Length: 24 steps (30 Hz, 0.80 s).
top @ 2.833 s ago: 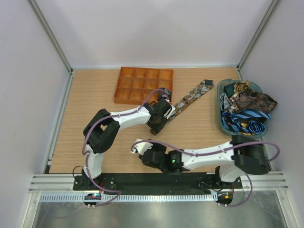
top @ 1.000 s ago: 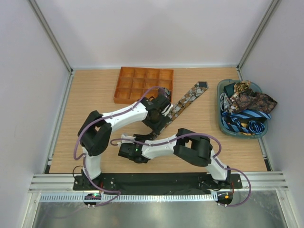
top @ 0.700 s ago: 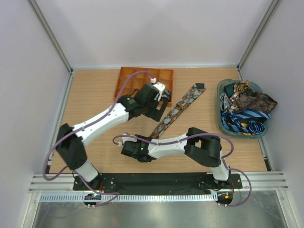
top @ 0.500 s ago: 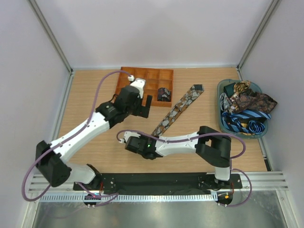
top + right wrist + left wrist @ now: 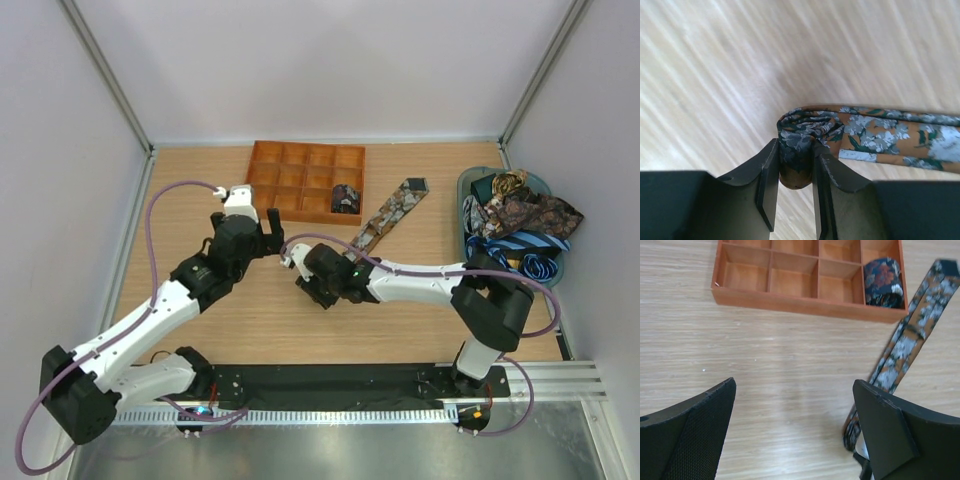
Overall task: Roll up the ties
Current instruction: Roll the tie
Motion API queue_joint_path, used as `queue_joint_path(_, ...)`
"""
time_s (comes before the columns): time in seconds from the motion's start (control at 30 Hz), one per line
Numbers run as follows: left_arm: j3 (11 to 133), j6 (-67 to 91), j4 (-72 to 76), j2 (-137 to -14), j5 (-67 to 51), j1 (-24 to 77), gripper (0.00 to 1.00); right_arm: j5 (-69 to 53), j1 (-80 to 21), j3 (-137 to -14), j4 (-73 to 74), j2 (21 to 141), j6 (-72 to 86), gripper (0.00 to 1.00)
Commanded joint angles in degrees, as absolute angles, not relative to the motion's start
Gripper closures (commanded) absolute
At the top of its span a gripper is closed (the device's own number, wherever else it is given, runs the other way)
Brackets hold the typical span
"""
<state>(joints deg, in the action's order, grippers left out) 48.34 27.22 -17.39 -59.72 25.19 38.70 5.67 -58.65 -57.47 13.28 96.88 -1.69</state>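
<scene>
So the wooden counter [image 5: 400,340] fills most of the top view, with both arms reaching out over the middle of it. The left arm [image 5: 150,320] stretches toward the orange gridded tray [image 5: 290,178] at the back. The right arm [image 5: 420,285] is bent across to the left and ends near the centre.

Over by the right edge there's a teal basket [image 5: 462,250] stuffed with a loose pile of ties [image 5: 520,215], paisley ones toward the back and blue striped ones toward the near side.

One paisley tie [image 5: 395,210] lies flat on the counter, running diagonally from just right of the tray down toward the right arm's wrist. Its end is curled into a small tight roll. The right fingers [image 5: 767,175] are pinched on that roll from both sides, and the rest of the tie trails off flat to the right in the wrist view.

There's also a rolled tie [image 5: 345,197] sitting in the tray, in the rightmost compartment of the row nearest the arms.

The left fingers [image 5: 695,435] are spread wide with nothing between them, hanging over bare counter just in front of the tray.
</scene>
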Motion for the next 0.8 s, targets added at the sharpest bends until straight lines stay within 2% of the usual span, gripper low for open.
queue_joint_path(0.0, 44.74, 27.51, -11.96, -57.13, 27.25, 38.85, 0.00, -8.42, -53.89, -55.29, 7.39, 94.48, 4.21, 0.88)
queue_joint_path(0.1, 41.41, 24.80, -7.31, -57.04, 23.05, 38.85, 0.00, -15.63, -49.67, -54.05, 5.10, 94.48, 6.23, 0.90)
queue_joint_path(0.17, 38.86, 20.60, -0.75, -57.22, 16.11, 38.76, 0.00, -20.10, -46.59, -53.70, 4.22, 95.09, 7.55, 0.92)
queue_joint_path(0.4, 28.57, 10.04, 15.88, -58.70, 2.65, 39.55, 0.00, -29.96, -39.74, -53.44, 1.76, 98.78, 10.98, 0.92)
queue_joint_path(0.77, 31.55, 2.02, 19.25, -71.10, -7.38, 41.66, 0.00, -41.12, -32.35, -51.24, -6.32, 102.82, 16.96, 0.92)
